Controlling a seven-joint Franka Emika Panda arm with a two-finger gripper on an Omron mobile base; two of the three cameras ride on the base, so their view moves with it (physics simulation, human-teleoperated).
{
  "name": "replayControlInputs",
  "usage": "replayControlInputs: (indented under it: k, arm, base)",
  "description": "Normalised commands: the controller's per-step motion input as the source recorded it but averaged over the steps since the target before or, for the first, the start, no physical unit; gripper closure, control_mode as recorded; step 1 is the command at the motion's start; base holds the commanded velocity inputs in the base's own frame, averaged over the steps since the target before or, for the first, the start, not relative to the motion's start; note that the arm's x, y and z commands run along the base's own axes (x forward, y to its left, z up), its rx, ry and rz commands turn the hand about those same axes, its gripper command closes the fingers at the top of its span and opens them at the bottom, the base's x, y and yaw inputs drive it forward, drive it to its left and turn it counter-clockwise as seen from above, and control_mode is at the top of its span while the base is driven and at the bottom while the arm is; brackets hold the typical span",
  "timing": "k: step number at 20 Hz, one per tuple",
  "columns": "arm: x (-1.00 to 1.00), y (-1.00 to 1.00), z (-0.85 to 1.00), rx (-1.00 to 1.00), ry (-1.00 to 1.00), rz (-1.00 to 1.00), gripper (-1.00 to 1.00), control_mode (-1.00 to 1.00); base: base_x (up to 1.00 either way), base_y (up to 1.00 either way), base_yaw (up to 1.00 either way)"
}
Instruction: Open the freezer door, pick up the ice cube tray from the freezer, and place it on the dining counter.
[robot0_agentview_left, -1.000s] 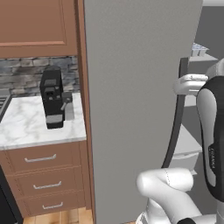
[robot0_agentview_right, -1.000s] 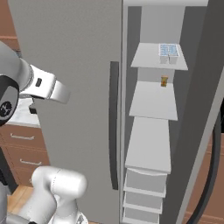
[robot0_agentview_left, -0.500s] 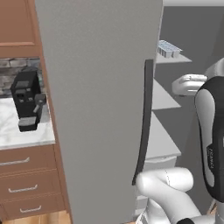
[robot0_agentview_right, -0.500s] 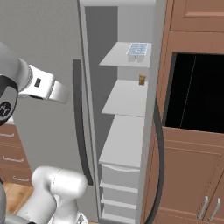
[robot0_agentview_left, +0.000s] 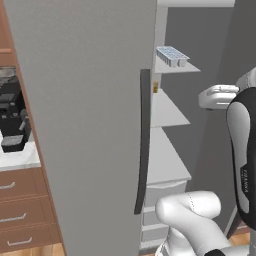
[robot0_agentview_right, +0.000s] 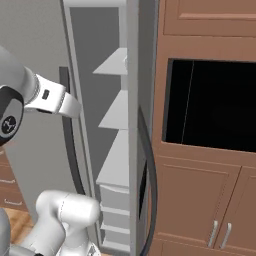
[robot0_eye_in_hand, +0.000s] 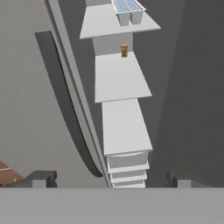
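While the hand (robot0_eye_in_hand: 109, 178) hangs spread and empty, the tray (robot0_eye_in_hand: 127, 9) sits far ahead of it on the freezer's (robot0_eye_in_hand: 183, 87) top shelf (robot0_eye_in_hand: 105, 24): pale blue-white, gridded into small square cells.

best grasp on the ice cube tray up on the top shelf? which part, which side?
Pinch the ice cube tray across its narrow width at the end nearest the shelf's front edge, coming in from the open front of the freezer. It lies flat on the top shelf near that edge, with its short end facing outward in the hand view. The pincer looks open, well below it.
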Motion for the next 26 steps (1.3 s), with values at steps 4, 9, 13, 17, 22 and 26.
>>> replayControlInputs:
  k: [4, 9, 13, 17, 22, 26]
  arm:
    - [0.00, 0.00, 0.00, 0.00, 0.00, 0.00, -1.00, 1.00]
    - [0.00, 0.00, 0.00, 0.00, 0.00, 0.00, -1.00, 1.00]
    - [0.00, 0.00, 0.00, 0.00, 0.00, 0.00, -1.00, 1.00]
    - [0.00, 0.00, 0.00, 0.00, 0.00, 0.00, -1.00, 1.00]
    - [0.00, 0.00, 0.00, 0.00, 0.00, 0.00, -1.00, 1.00]
    - [0.06, 0.00, -0.01, 0.00, 0.00, 0.00, -1.00, -1.00]
  base:
    - [0.24, 0.00, 0.00]
    - [0.52, 0.00, 0.00]
    - [0.60, 0.00, 0.00]
    - [0.55, 0.01, 0.00]
    - [0.26, 0.00, 0.00]
    - [0.23, 0.00, 0.00]
